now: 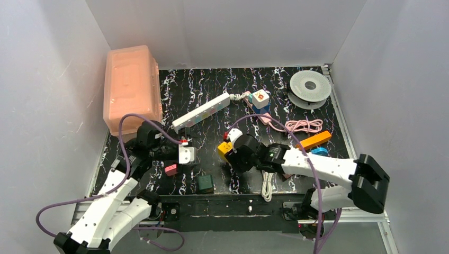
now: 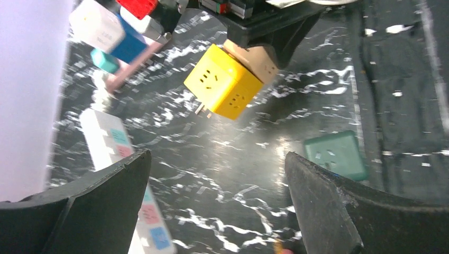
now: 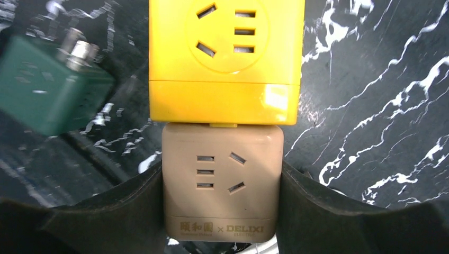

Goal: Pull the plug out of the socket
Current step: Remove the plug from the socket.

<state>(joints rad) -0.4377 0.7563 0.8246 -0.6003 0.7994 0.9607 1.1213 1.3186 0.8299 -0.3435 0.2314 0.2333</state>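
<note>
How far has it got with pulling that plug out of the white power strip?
Not done yet, and that's not the socket in play: the white power strip lies with nothing plugged into it. In hand: the right tool grips a beige block with a yellow cube stuck to it, prongs bare, away from the strip. The left tool is open and empty. Left, probably: gripping the yellow cube with the left tool and pulling the pair apart.

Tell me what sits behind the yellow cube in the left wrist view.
A beige cube, flush against the yellow cube and clamped in the right hand. Their joined faces are hidden, so no pins show there.
</note>
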